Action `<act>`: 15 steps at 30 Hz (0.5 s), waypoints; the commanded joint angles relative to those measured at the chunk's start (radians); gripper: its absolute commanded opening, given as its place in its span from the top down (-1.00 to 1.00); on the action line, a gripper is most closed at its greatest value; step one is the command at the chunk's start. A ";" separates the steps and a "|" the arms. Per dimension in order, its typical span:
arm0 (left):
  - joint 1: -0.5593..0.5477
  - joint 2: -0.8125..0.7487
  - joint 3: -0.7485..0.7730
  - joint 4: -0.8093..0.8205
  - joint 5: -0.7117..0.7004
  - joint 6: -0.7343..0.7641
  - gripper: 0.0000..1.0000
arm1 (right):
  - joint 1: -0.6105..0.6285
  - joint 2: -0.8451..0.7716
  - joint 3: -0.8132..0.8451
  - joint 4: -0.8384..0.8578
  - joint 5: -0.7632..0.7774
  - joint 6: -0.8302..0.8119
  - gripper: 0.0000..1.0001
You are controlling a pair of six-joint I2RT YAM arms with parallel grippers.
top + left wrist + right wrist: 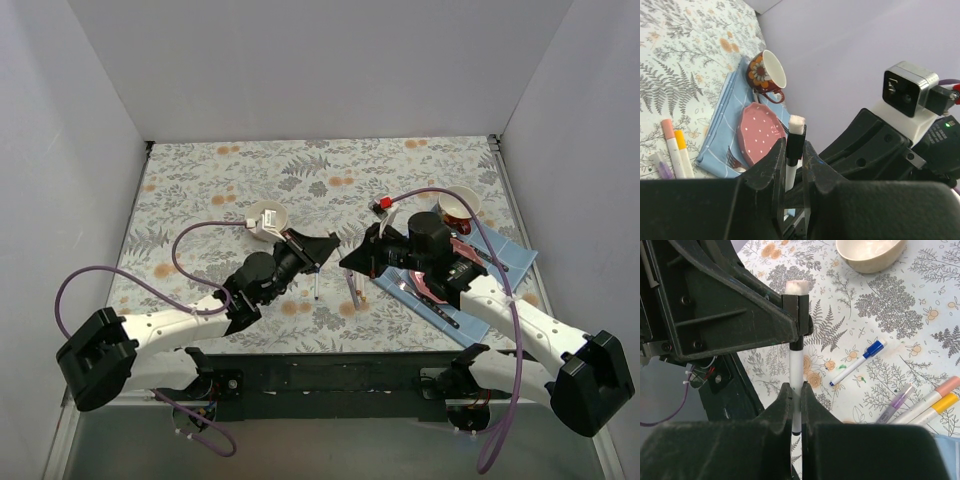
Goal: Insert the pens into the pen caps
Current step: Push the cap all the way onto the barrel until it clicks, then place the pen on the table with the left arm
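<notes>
Purple pen (660,166) partly behind left hand (793,152)

L arm (170,325) runs from near-left base out toward table ctr. R arm (520,315) mirrors it from near-right. Grippers meet tip to tip mid-table, pointing at each other, close together. L gripper (794,147): jaws clamped on a cap (798,315). R gripper (796,392): jaws clamped on pen (796,362) barrel, just below L fingers. Both wrist cams face each other.
</notes>
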 commanded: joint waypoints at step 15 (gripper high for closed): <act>0.148 0.022 0.425 -0.896 0.076 0.306 1.00 | -0.046 -0.456 -0.151 -0.057 0.105 0.165 -0.17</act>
